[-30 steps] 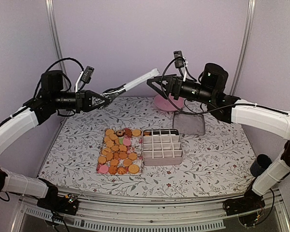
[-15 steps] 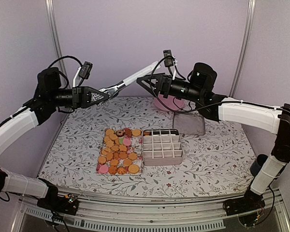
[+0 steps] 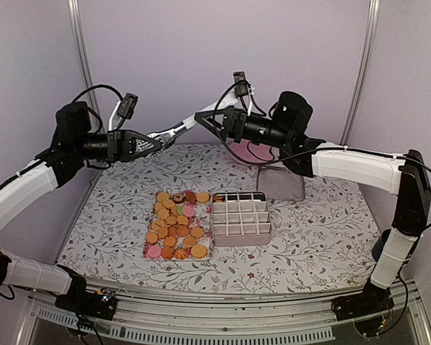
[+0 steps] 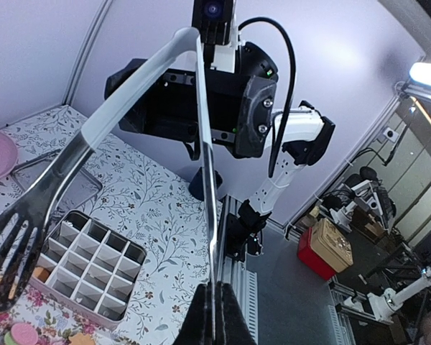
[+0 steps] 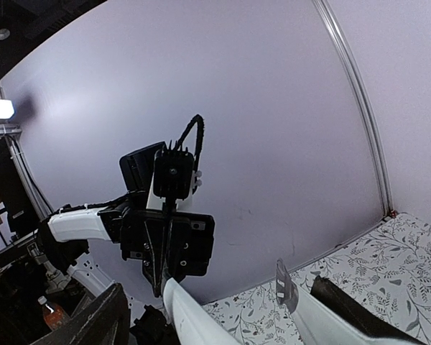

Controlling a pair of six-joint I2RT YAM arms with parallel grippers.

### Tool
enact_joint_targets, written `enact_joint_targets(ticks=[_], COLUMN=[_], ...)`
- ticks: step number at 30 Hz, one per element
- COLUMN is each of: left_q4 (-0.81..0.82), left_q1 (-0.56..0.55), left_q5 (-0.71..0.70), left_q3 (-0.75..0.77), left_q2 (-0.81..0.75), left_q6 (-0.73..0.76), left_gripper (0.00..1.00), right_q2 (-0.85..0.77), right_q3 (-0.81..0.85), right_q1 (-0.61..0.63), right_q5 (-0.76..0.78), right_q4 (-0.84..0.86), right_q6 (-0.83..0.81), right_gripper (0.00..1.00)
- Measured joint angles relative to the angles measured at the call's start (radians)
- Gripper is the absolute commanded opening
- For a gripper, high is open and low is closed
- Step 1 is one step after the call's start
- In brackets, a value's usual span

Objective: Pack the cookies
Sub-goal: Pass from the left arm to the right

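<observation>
Left gripper (image 4: 212, 320) is clamped tight on the tip of one arm of the tongs (image 4: 133, 90) and holds them up in the air above the far left part of the table (image 3: 323, 244). The white handle slants up toward the right arm, and the black slotted head of the other arm hangs free.

Right gripper (image 3: 203, 119) is up there too, jaws spread wide, with the handle end of the tongs sitting between its fingers. Can't tell from any view whether a finger is actually touching the handle, so I wouldn't call it a grip.

Down below, the cookies (image 3: 176, 226) are mid-table, laid out flat on a patterned tray (image 3: 146, 252). They're mostly orange with a few pink and dark ones mixed in. Touching the tray's right side is a white divided box (image 3: 241, 219), and one orange cookie looks to be in its far left corner cell.

Behind the box, toward the far edge, there's a clear shallow tray (image 3: 281, 184) and a pink plate (image 3: 238, 152). A dark cup (image 3: 385, 245) sits by the table's right edge.
</observation>
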Motion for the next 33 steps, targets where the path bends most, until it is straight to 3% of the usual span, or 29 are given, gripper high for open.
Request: enact_joint_targets(ticks=[6, 14, 23, 33], left_q4=[0.000, -0.006, 0.014, 0.028], left_q1=[0.011, 0.018, 0.018, 0.018], left_q5=[-0.010, -0.024, 0.011, 0.021], left_q3=[0.000, 0.000, -0.002, -0.010], left_q2=[0.000, 0.000, 0.000, -0.001], left_q6=[0.004, 0.004, 0.019, 0.028], left_gripper=[0.00, 0.00, 0.00, 0.00], right_q2=[0.050, 0.095, 0.096, 0.099], right_q3=[0.049, 0.055, -0.035, -0.009], right_q1=[-0.003, -0.005, -0.024, -0.024], right_q5=[-0.015, -0.027, -0.069, -0.090], right_q4=[0.016, 0.124, 0.375, 0.348], right_q6=[0.047, 0.143, 0.332, 0.346], right_gripper=[0.76, 0.76, 0.80, 0.78])
